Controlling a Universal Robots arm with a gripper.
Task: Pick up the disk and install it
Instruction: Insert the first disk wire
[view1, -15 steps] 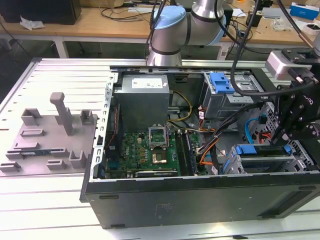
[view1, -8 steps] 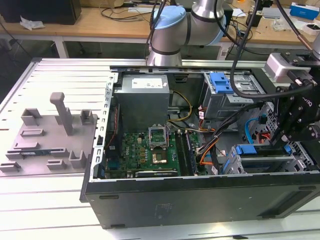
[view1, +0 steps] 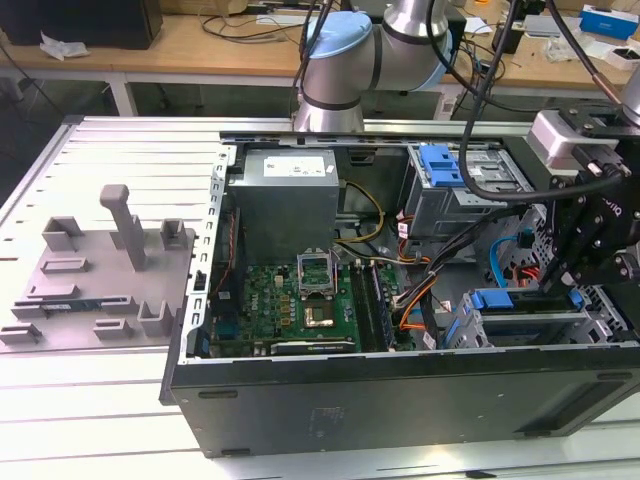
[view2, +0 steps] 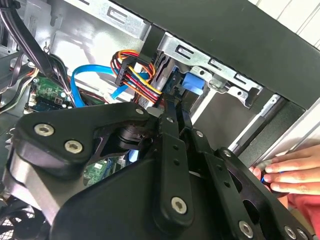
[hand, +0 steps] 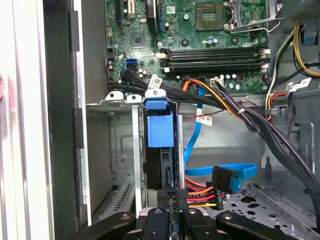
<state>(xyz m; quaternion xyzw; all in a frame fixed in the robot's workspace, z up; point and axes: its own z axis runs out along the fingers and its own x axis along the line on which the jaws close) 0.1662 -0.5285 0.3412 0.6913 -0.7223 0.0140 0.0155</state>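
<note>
pincer (hand: 170, 194) looks clamped on the disk (hand: 160, 131). disk stands on edge in the drive cage (hand: 120, 165), 4 o'clock of the case (view1: 400, 390) in the exterior view. pickup done. full seating unconfirmed, blue cable (hand: 222, 176) looks loose.

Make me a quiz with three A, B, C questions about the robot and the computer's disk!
1. Where is the disk? A in the metal drive cage; B atop the power supply; C on the table.
2. What colour is its carrier bracket? A red; B blue; C green.
3. The computer case is: A shut; B open; C upside down.
Answers: 1 A, it stands between the cage's rails near the gripper; 2 B, blue plastic frames it; 3 B, the motherboard shows.
</note>
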